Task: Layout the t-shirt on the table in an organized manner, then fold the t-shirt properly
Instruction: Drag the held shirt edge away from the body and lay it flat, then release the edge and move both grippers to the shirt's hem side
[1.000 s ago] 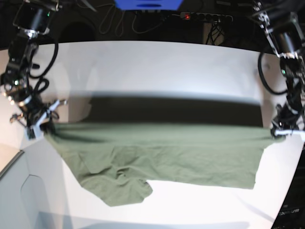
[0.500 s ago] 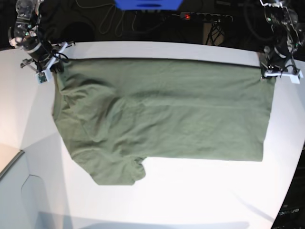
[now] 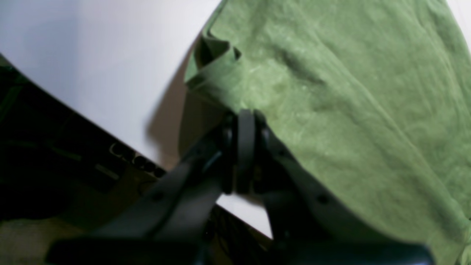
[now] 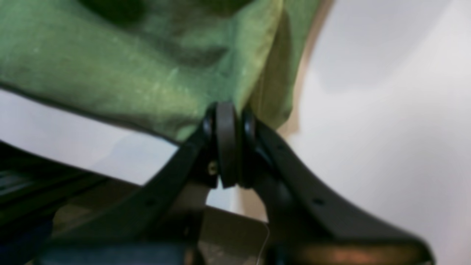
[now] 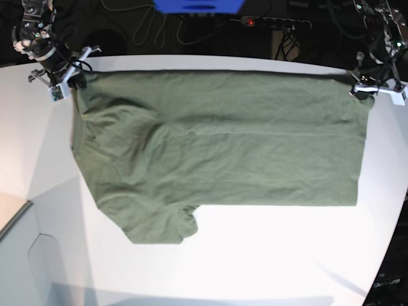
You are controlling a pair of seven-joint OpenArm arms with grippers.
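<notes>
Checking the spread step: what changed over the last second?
Both grippers carried the olive-green cotton t-shirt's edge from mid-table to the far edge of the white table, spreading it flat. Left gripper and right gripper stayed clamped on its corners.

the t-shirt (image 5: 217,140) my claws pinch is soft olive cloth, matt, finely creased and a little fuzzy up close. the table (image 5: 268,255) under it is smooth, white and matt, with a faint sheen where light falls. my left gripper (image 3: 241,121) and right gripper (image 4: 226,110) look like dark, smooth plastic, slightly glossy along the edges.
</notes>
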